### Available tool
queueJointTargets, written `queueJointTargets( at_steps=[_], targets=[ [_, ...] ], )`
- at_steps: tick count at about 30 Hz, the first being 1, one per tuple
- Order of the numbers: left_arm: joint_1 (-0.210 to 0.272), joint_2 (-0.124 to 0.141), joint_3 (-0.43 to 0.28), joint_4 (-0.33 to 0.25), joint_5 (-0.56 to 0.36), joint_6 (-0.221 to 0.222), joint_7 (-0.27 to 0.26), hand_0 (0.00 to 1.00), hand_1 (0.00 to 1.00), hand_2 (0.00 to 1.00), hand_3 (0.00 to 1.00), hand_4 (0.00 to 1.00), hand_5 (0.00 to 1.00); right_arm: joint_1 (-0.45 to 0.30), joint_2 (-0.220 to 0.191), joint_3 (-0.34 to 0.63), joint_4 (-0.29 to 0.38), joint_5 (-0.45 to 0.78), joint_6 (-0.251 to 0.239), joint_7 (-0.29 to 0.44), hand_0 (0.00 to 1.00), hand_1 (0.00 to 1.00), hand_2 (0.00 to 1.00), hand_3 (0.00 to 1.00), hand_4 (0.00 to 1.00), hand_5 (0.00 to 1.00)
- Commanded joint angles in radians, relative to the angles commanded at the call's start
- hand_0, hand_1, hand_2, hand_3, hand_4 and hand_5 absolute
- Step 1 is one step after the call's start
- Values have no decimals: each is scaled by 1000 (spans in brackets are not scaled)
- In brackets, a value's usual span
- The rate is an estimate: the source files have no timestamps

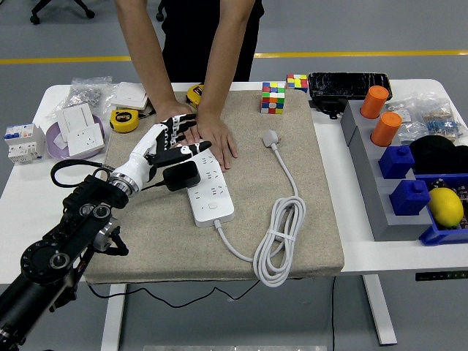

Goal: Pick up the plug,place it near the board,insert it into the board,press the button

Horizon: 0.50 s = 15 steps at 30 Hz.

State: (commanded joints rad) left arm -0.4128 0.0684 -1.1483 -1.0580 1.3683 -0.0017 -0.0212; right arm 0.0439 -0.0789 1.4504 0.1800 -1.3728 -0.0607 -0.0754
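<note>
The left hand [170,146] is open next to a black plug [181,177], which is just beside the white power strip [208,192], at its left edge. A person's hands [208,135] press the strip's far end, right next to the fingers. The plug could miss the holes, or the fingers could hit those hands.

Rubik's cubes [273,97], tape measures [126,119], orange cylinders [376,102], a lemon [446,206].

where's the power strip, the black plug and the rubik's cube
power strip [212,197], head view, white top face
black plug [181,177], head view, body at the strip's left edge [170,146]
rubik's cube [273,97], head view, front face
</note>
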Motion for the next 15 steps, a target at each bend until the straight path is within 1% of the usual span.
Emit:
queueJointTargets(
  at_steps=[1, 6, 7, 9, 12, 13, 14, 15],
  targets=[
    [-1, 2, -5, 5, 39, -7, 9, 887, 865, 797, 817, 998, 221, 0, 0, 0, 0, 0, 0, 0, 795, 703, 712, 753, 998, 998],
    [-4, 7, -10, 13, 254, -26, 40, 887, 865, 797, 817, 998, 221, 0, -2, -4, 0, -1, 1, 1, 795, 703, 712, 753, 998, 998],
    [-4, 7, -9, 13, 292, -27, 42, 808, 780, 721, 748, 998, 204, 1, -2, -4, 0, -1, 1, 1, 794, 702, 712, 752, 998, 998],
    [-2, 7, -1, 15, 377, -32, 49, 808, 780, 721, 748, 998, 204, 0, -3, -4, 0, -1, 0, 1, 794, 702, 712, 752, 998, 998],
    [0, 4, 6, 16, 502, -31, 53, 808, 780, 721, 748, 998, 204, -1, -3, -3, 0, -3, 0, 1, 794, 702, 712, 752, 998, 998],
    [1, 4, 10, 16, 531, -24, 53, 740, 728, 690, 694, 998, 182, -2, -3, -3, 0, -4, 0, 0, 792, 704, 712, 752, 998, 998],
    [1, 3, 14, 17, 565, -15, 51, 740, 728, 690, 694, 998, 182, -3, -3, -3, 0, -4, 0, 0, 792, 704, 712, 752, 998, 998],
    [2, 3, 16, 17, 579, -11, 50, 740, 728, 690, 694, 998, 182, -3, -3, -3, 0, -4, 0, 0, 792, 704, 712, 752, 998, 998]
  ],
)
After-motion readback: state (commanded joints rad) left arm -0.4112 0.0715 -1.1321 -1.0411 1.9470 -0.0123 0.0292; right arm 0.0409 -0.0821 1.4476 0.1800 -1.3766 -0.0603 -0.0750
